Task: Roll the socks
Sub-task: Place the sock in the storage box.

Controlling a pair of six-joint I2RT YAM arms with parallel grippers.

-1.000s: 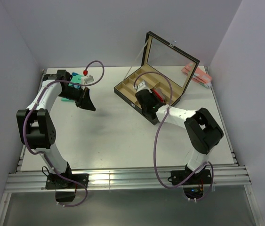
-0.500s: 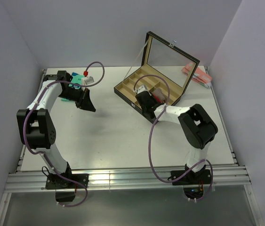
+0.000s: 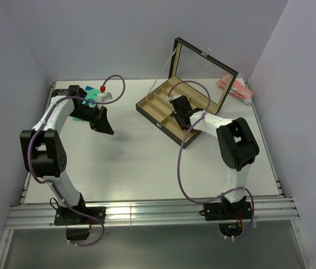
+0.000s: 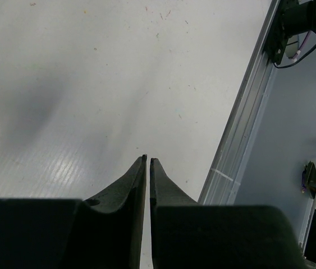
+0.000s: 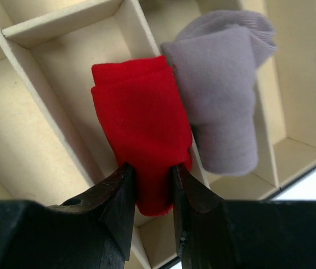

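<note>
My right gripper (image 5: 153,171) is shut on a rolled bright red sock (image 5: 141,117) and holds it over the compartments of the open divided box (image 5: 62,22). A rolled grey sock (image 5: 225,106) lies in the compartment just right of it. In the top view the right gripper (image 3: 179,107) is over the box tray (image 3: 146,109), and the red sock is hidden under the wrist. My left gripper (image 4: 147,159) is shut and empty, above bare table; it also shows at the far left of the top view (image 3: 106,129).
The box lid (image 3: 200,70) stands open at the back. A pale pink fabric bundle (image 3: 233,88) lies at the far right. A teal sock (image 3: 93,91) lies behind the left arm. The table's metal rail (image 4: 242,129) runs beside the left gripper.
My right gripper has moved down over the compartments, carrying the red sock. The left arm has hardly moved.
</note>
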